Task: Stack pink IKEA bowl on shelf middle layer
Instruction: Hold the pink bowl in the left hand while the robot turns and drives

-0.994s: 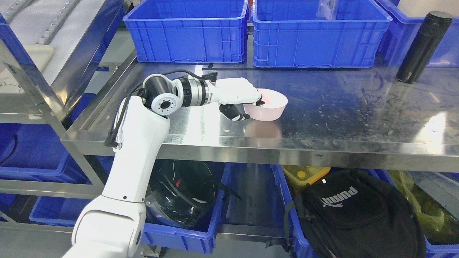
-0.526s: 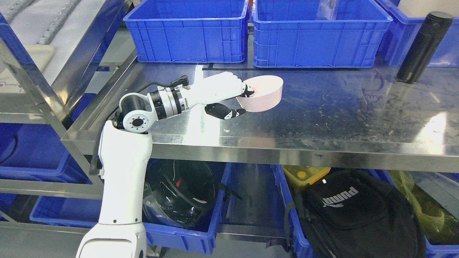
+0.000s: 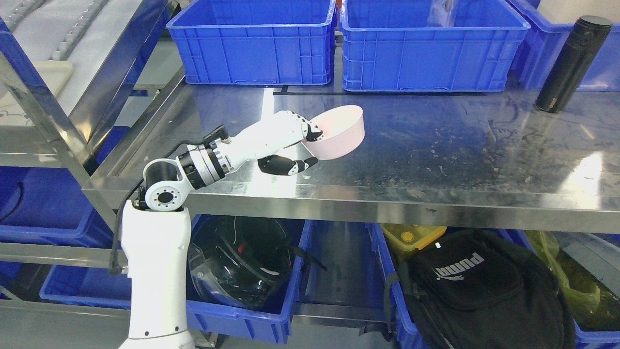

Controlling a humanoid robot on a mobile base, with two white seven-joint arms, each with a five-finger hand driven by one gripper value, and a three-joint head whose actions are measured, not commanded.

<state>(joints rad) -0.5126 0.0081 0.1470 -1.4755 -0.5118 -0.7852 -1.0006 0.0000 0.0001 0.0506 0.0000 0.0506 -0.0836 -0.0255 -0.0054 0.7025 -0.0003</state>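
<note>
Two blue crates (image 3: 252, 41) stand at the back of the steel shelf (image 3: 436, 160). In front of them, the left hand (image 3: 283, 140) grips the pink bowl (image 3: 339, 133) by its near rim, tilted, raised above the shelf.

i see the left hand (image 3: 283, 140) gripping the near rim of the pink bowl (image 3: 339, 133), fingers (image 3: 310, 132) hooked inside, black thumb (image 3: 286, 166) below. bowl is tilted, lifted off the steel shelf (image 3: 436, 160). two blue crates (image 3: 252, 41) stand at the back, a black flask (image 3: 571, 63) stands at far right. below the shelf: a black helmet (image 3: 242, 261) in a blue bin, a black puma backpack (image 3: 479, 291).
</note>
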